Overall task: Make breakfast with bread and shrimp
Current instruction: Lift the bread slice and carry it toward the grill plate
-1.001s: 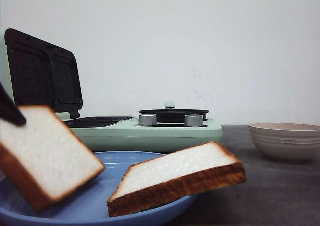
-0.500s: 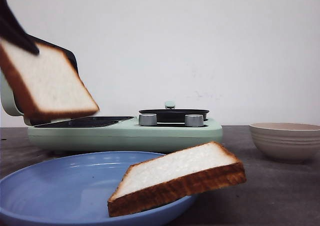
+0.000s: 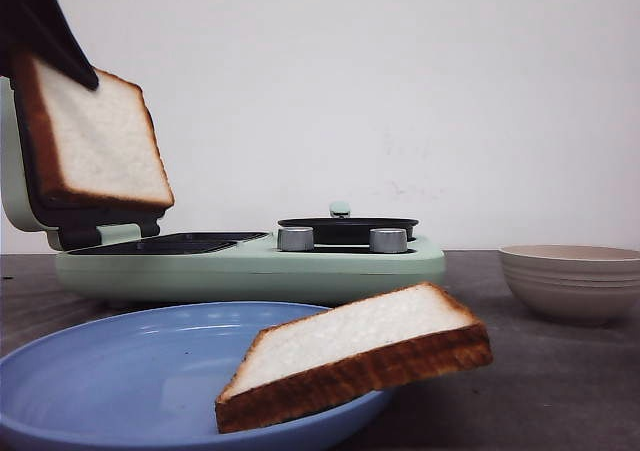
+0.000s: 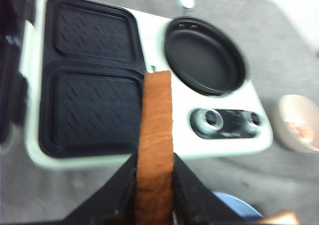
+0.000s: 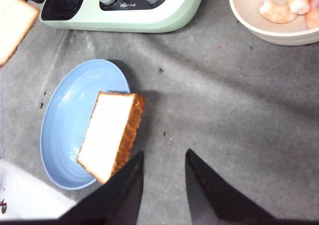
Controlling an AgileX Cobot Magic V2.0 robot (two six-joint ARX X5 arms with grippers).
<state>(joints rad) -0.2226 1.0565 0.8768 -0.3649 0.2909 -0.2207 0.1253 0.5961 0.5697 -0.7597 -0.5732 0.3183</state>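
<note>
My left gripper (image 4: 154, 185) is shut on one slice of bread (image 3: 95, 141) and holds it edge-on above the green sandwich maker's (image 3: 250, 261) dark plates (image 4: 89, 110); its crust (image 4: 155, 135) shows between the jaws. The second slice (image 3: 350, 356) rests tilted on the rim of the blue plate (image 3: 120, 381), also seen in the right wrist view (image 5: 112, 132). Shrimp (image 5: 286, 5) lie in the beige bowl (image 5: 259, 20). My right gripper (image 5: 163, 157) is open and empty over the grey table, beside the plate.
The sandwich maker's lid (image 3: 25, 196) stands open at the far left. A small black pan (image 4: 204, 55) sits on its right side, with two silver knobs (image 3: 340, 239) in front. The beige bowl (image 3: 570, 279) stands at the right.
My left gripper has lifted its bread slice off the blue plate, up and back toward the open sandwich maker. The other slice and the right gripper have not moved.
</note>
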